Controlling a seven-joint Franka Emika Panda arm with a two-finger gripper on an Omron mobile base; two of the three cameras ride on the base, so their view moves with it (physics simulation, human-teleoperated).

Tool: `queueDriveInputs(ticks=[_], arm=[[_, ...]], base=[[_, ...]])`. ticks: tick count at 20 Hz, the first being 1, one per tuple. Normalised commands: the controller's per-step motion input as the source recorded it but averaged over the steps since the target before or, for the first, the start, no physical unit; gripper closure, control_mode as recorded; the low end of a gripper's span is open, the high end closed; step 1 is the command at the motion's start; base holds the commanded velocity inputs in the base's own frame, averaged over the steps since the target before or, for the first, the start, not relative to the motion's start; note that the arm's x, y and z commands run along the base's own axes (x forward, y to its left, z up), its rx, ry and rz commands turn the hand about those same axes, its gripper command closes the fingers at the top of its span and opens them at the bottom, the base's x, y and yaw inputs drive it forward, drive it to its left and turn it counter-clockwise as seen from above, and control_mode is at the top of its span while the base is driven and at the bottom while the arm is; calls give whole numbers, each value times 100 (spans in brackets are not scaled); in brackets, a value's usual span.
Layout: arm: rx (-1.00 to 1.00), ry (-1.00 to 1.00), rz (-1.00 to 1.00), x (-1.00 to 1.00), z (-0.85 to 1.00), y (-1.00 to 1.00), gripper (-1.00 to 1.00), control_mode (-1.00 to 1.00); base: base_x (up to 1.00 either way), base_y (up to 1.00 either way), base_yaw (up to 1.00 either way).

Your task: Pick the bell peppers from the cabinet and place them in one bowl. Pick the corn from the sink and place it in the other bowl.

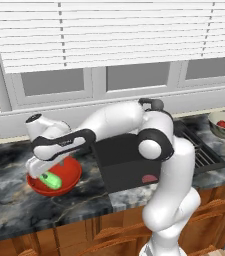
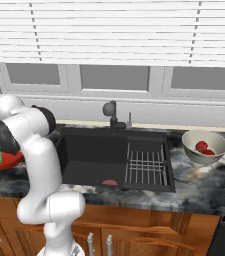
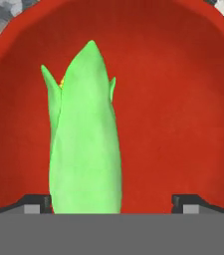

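- Left base view: a dark marbled stone counter point(image 1: 14, 200) ran beneath a window with white blinds point(image 1: 109, 30). The arm reached left, its gripper point(image 1: 40, 172) hanging over the red bowl point(image 1: 69, 175), where the green corn point(image 1: 50, 180) lay. The black sink point(image 1: 126, 165) sat mid-counter with a reddish-pink disc point(image 1: 148, 178) on its floor. Far right, the grey bowl point(image 1: 219, 131) held two red bell peppers point(image 1: 222, 124).
- Right base view: wooden base cupboards point(image 2: 149, 230) stood below the counter; a black tap point(image 2: 113, 116) and wire drain rack point(image 2: 145, 165) marked the sink.
- Hand view: the fingertips point(image 3: 36, 203) stood spread wide, with the corn lying against the red bowl's floor, its tapered end pointing away.
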Motion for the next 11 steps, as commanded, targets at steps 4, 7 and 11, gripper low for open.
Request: queueDriveInputs(ticks=[4,7,11], arm=[[0,5,0,0,52,-47,-100,-100],[0,9,0,0,32,-69,-100,-100],[0,3,0,0,3,-95,-100,-100]], base=[[0,0,0],[0,0,0],[0,0,0]])
